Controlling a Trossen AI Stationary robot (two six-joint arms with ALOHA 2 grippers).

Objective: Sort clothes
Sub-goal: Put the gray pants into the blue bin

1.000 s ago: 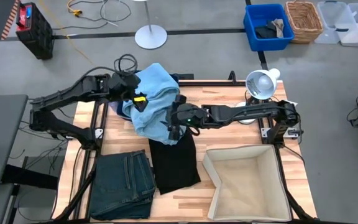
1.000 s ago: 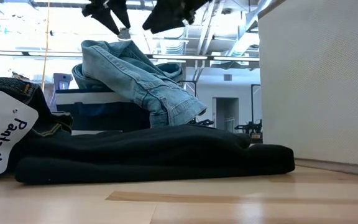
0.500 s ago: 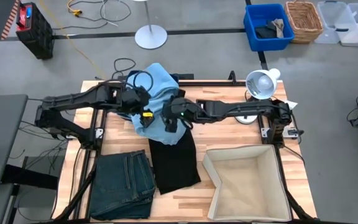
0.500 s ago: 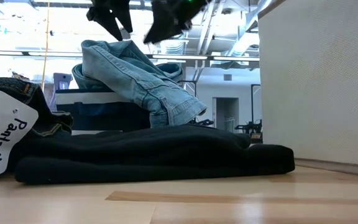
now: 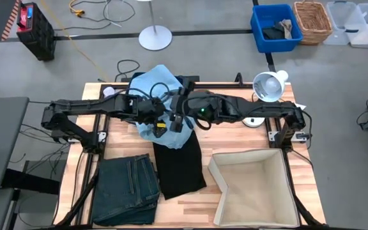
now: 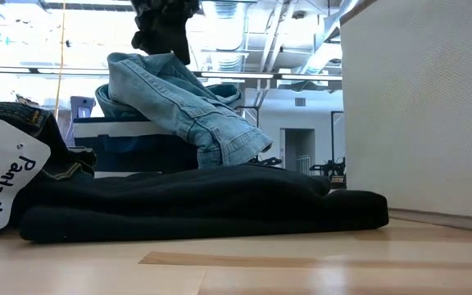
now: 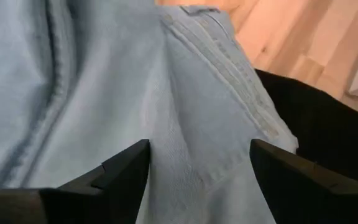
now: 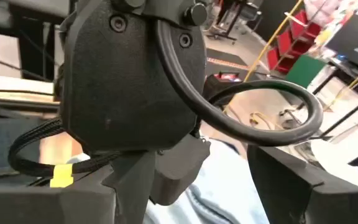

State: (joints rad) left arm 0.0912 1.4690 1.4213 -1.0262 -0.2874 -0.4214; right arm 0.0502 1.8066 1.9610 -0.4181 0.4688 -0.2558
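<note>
The left end effector (image 5: 160, 122) hovers spread wide over the light blue denim piece (image 5: 151, 96). The right end effector (image 5: 176, 121) hangs beside it, also open, above the same denim piece.

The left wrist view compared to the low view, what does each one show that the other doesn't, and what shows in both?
Only the left wrist view shows the left hand with its fingers apart, just above the light blue denim piece, and that denim's seam up close.

Only the low view shows the dark jeans with a white tag reading "Pants" and the wall of the beige fabric box.

Both show the denim piece, the black shirt next to it, and bare wooden table.
</note>
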